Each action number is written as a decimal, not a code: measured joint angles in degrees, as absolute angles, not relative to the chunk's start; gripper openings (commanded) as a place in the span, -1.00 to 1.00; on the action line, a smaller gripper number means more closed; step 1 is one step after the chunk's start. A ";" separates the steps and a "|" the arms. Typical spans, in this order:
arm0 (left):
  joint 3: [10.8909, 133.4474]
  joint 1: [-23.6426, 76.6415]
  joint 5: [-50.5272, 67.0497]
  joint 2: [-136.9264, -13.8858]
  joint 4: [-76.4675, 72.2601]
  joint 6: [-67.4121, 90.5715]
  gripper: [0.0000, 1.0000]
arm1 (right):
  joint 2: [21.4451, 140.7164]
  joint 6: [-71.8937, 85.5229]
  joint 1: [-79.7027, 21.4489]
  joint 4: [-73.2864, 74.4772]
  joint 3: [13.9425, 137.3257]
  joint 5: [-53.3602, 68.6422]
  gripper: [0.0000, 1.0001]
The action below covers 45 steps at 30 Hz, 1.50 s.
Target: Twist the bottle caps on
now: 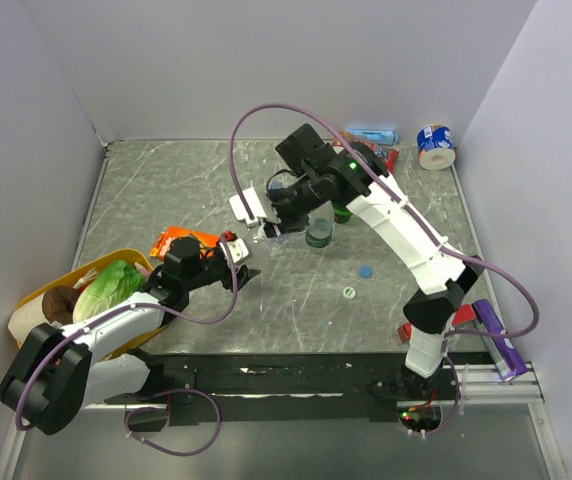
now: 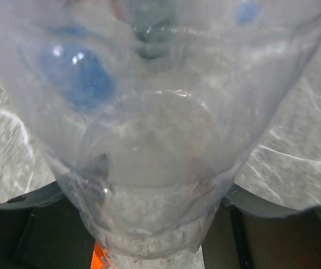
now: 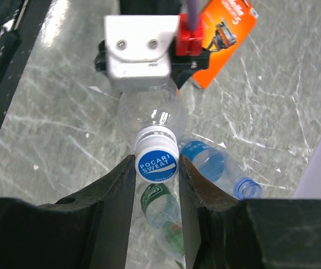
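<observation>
**A:** What has the left tool point(image 2: 155, 224) got?

**B:** It is pinching the base end of a clear bottle point(image 3: 149, 115). The bottle is held up off the counter point(image 1: 166, 190), with its neck pointing at the other arm.

**A:** And the lid?

**B:** The Pocari cap point(image 3: 157, 163) sits on that neck. It has a white ribbed side and a blue face with white "POCARI SWEAT" lettering. The right tool point(image 3: 157, 174) is pressed onto it, one finger on each side.

**A:** How many caps in all?

**B:** Four. That one, one on a lying bottle, plus two loose on the counter further right. They are a plain blue cap point(image 1: 365, 270) and, near it but apart, a green-rimmed cap point(image 1: 348, 292) with a white centre.

**A:** Bottles?

**B:** Three that I can count. There is the held one. Beneath it, in the right wrist view, a blue-label bottle point(image 3: 211, 165) lies with a blue cap on its neck. A green-label bottle point(image 3: 163, 210) is partly hidden between the fingers.
</observation>
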<state>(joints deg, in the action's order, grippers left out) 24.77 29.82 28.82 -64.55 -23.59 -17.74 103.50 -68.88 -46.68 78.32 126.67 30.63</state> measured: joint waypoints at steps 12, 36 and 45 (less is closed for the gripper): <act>23.46 30.63 22.06 -66.59 -28.91 -13.98 -0.98 | 106.76 -62.78 -46.26 76.88 130.13 28.58 -0.44; 23.42 31.09 26.24 -67.59 -31.66 -12.80 -0.98 | 104.68 -60.49 -45.08 77.06 123.98 25.80 0.41; 28.23 31.09 34.41 -68.18 -22.98 -18.87 -0.98 | 90.59 -66.96 -34.37 76.88 111.31 25.36 0.35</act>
